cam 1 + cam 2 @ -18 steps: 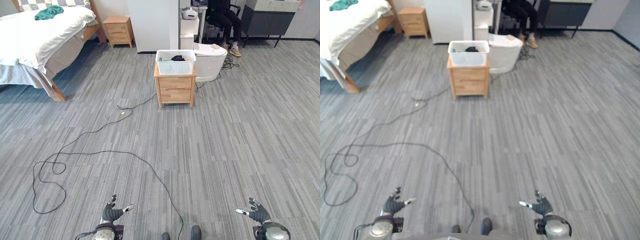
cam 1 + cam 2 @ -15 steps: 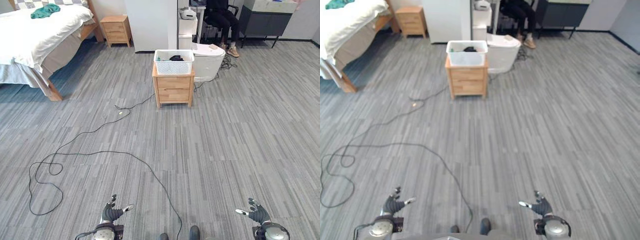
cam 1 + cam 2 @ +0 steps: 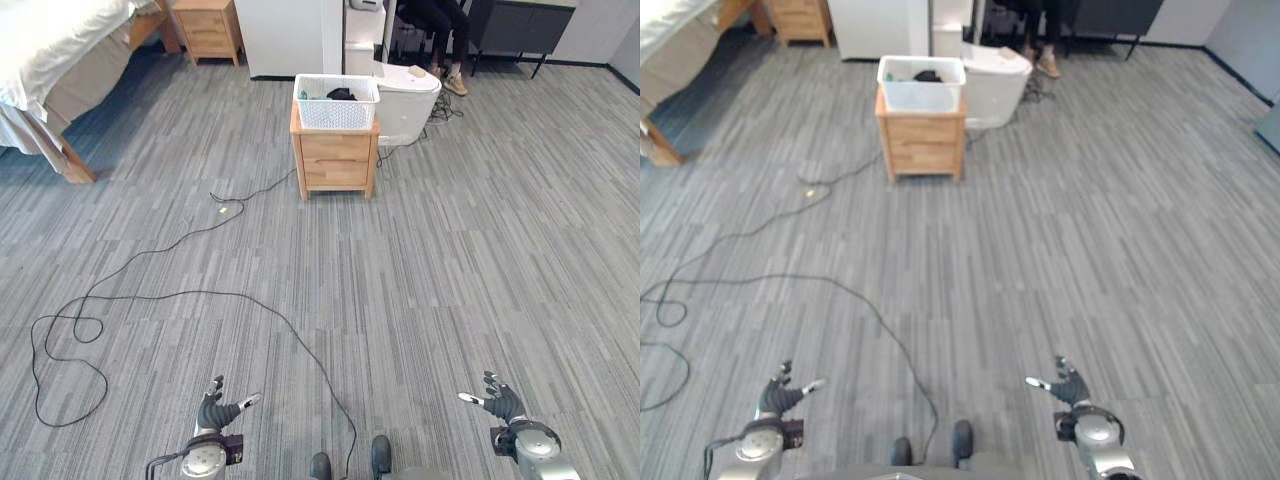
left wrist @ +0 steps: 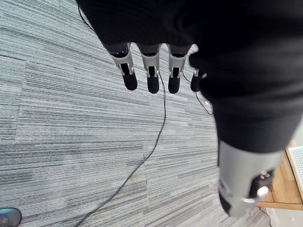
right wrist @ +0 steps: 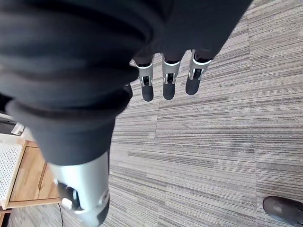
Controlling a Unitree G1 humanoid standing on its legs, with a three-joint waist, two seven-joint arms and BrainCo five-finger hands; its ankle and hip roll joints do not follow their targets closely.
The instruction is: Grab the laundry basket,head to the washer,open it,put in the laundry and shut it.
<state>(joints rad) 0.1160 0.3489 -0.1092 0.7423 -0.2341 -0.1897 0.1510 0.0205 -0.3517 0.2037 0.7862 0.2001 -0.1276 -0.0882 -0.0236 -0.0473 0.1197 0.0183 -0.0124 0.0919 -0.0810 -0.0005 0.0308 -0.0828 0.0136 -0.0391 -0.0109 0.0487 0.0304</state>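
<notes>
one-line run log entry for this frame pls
phase: approach | white mesh laundry basket: on wooden two-drawer nightstand, dark clothes inside, not grasped | white toilet: behind nightstand | left hand: open, empty | right hand: open, empty

No legible text, label, brand, number or sign anywhere. Nothing readable on the white laundry basket [image 3: 336, 101], on the wooden nightstand [image 3: 336, 161] beneath it, or on the white toilet [image 3: 407, 100] just beside them. Surfaces too far away to read any print.

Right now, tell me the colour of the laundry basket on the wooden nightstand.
White, with a mesh-patterned wall; the laundry basket shows best in the left eye view.
</notes>
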